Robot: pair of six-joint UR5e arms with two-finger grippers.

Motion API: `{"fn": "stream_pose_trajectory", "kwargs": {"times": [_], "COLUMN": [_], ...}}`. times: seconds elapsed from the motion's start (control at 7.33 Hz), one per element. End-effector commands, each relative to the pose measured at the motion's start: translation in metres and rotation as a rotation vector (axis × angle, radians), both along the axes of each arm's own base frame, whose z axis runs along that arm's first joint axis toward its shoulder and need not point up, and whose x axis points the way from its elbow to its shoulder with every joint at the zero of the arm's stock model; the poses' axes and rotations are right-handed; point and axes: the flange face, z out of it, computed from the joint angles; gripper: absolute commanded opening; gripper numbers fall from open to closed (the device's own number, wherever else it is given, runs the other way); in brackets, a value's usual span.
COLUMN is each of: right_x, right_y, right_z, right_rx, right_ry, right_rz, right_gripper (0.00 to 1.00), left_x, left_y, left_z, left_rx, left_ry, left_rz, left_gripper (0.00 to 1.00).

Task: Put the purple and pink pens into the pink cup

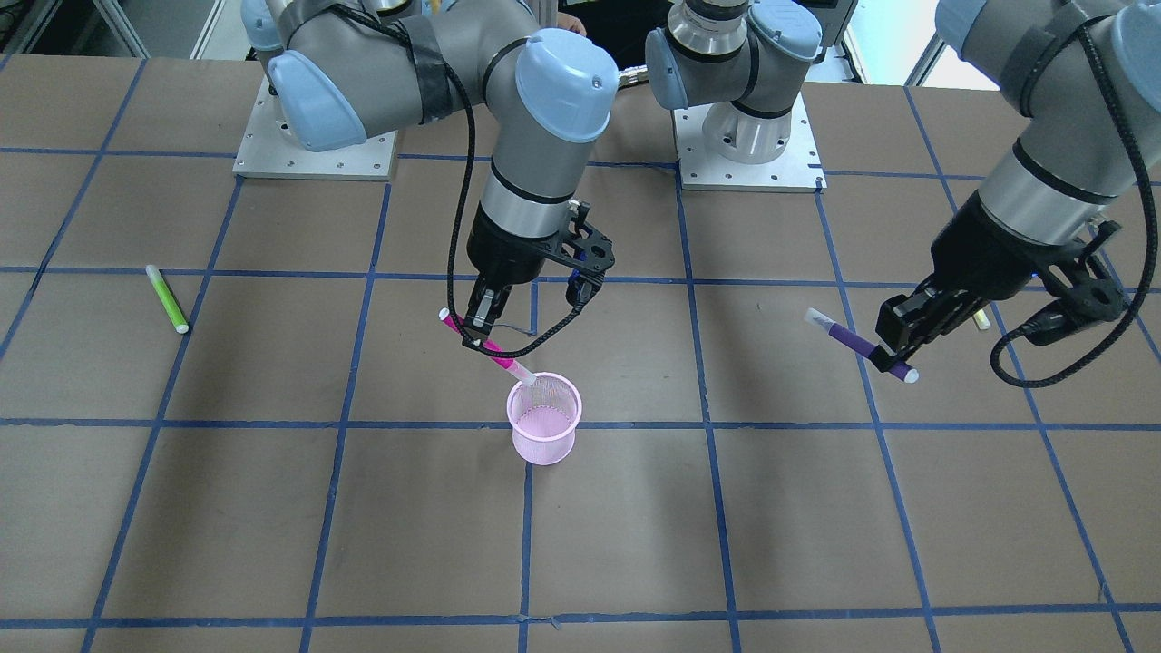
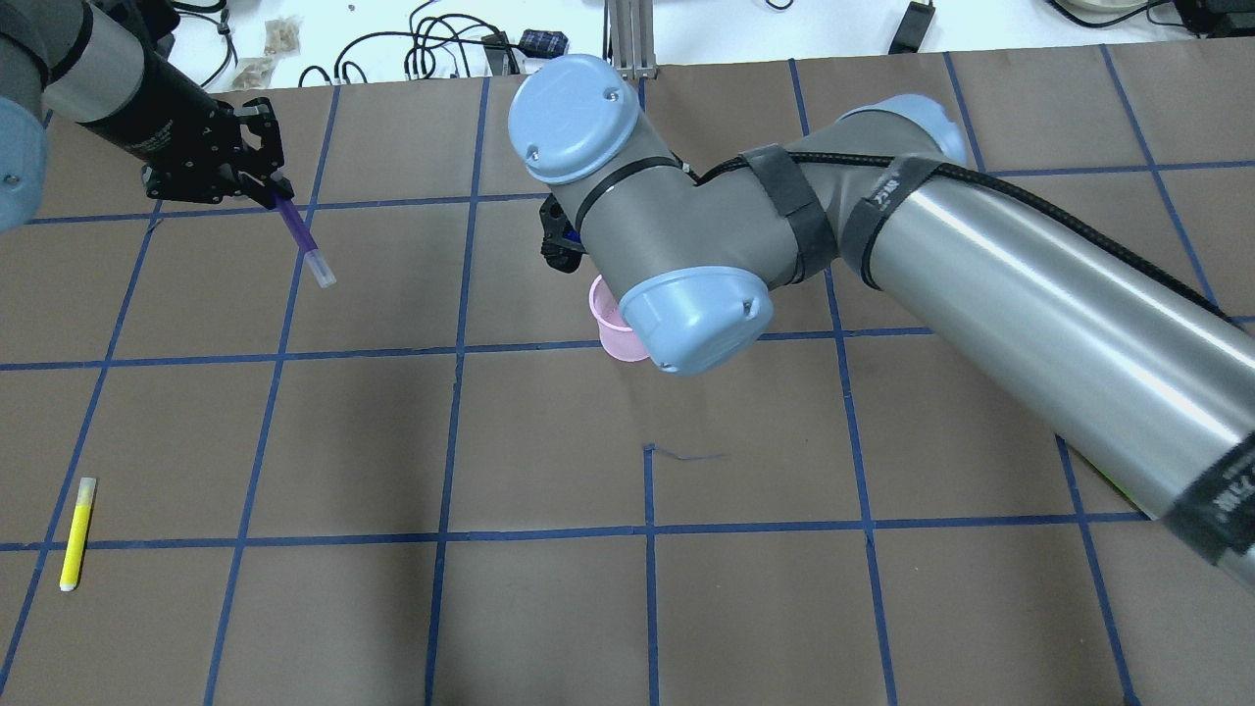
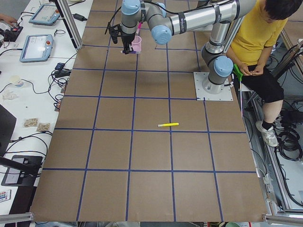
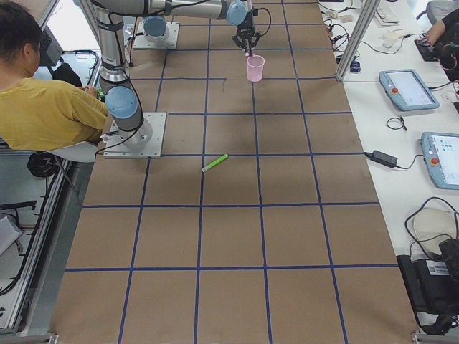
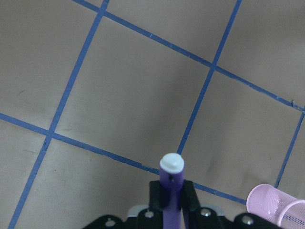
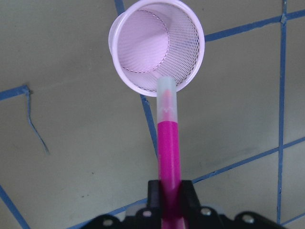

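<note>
Four pens, one cup. The right gripper (image 1: 478,331) is clamped on the pink pen (image 1: 508,363), which slants down with its clear tip at the 11 o'clock edge of the pink cup (image 1: 543,419) (seen from the front). The left gripper (image 1: 893,349) is closed around the purple pen (image 1: 848,337), held in the air near 3 o'clock of the cup. A green pen (image 1: 168,298) lies at 10 o'clock, and a yellow pen (image 2: 76,532) lies apart. The brown table (image 1: 635,544) carries a blue tape grid (image 1: 707,426). An operator (image 3: 258,42) sits behind the bases, and tablets (image 4: 409,89) lie on a white side bench.
</note>
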Motion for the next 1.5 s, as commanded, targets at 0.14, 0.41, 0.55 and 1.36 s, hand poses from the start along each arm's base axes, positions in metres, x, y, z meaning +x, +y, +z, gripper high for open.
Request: {"fn": "stream_pose_trajectory", "kwargs": {"times": [0.14,0.41,0.55,1.36], "right_x": [0.041,0.036,0.036,0.037], "right_y": [-0.013,-0.011,-0.01,-0.018], "right_z": [-0.02,-0.027,-0.03,-0.032], "right_rx": [-0.008,0.014,0.025,0.016], "right_ry": [0.015,0.06,0.066,0.055], "right_rz": [-0.004,-0.028,-0.039,-0.066], "right_gripper": [0.06,0.09,0.11,0.72], "left_x": [0.0,-0.001,-0.002,-0.009], "left_y": [0.0,0.0,-0.001,0.0], "left_z": [-0.002,-0.003,-0.003,-0.001], "left_rx": [0.005,0.009,0.005,0.014], "left_ry": [0.004,0.011,0.023,0.034], "left_rz": [0.004,0.018,0.017,0.067], "left_gripper": [0.04,0.04,0.04,0.04]}}
